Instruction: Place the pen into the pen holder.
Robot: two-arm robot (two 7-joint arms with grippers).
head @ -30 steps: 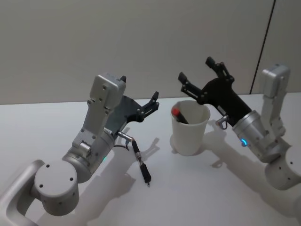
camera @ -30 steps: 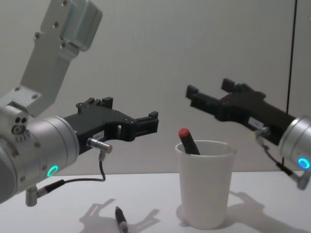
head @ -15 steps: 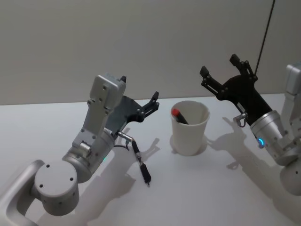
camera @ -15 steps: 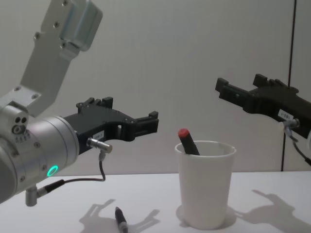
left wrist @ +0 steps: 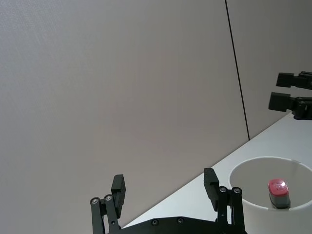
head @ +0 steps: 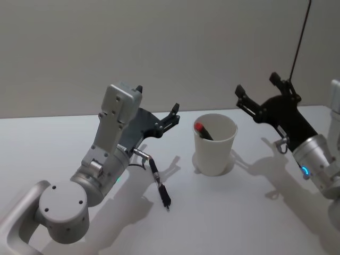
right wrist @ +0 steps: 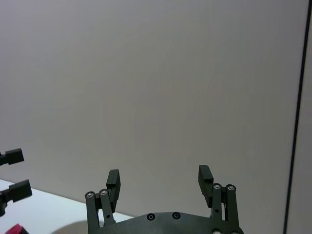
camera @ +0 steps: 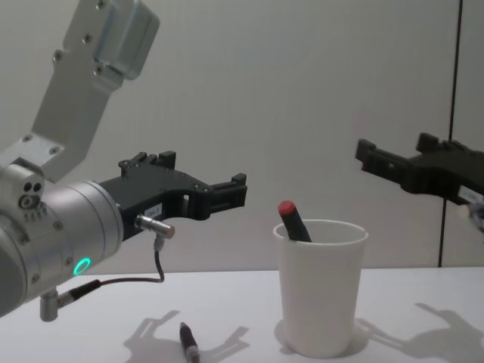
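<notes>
Upright on the pale surface [head: 228, 223], nearer its far edge than its near one and roughly midway between the left and right edges: the pen holder [head: 214, 146], a white paper cup with a rolled rim. Inside it, the pen [head: 202, 130], dark barrel leaning against the cup wall on the left-edge side, red cap just above the rim. Above the surface on the left-edge side of the pen holder, near it but not touching: the left end effector [left wrist: 165, 180], black fingers spread apart and gripping nothing, tips aimed toward the cup. Raised above the surface toward the right edge, well apart from the pen holder: the right end effector [head: 257, 84], fingers likewise spread wide with nothing between them. Hanging from the left wrist, a thin cable [head: 153, 171]; separate from it, a dark pen-like object resting on the surface closer to the near edge than the cup. Behind the far edge, a plain grey wall [head: 159, 48].
</notes>
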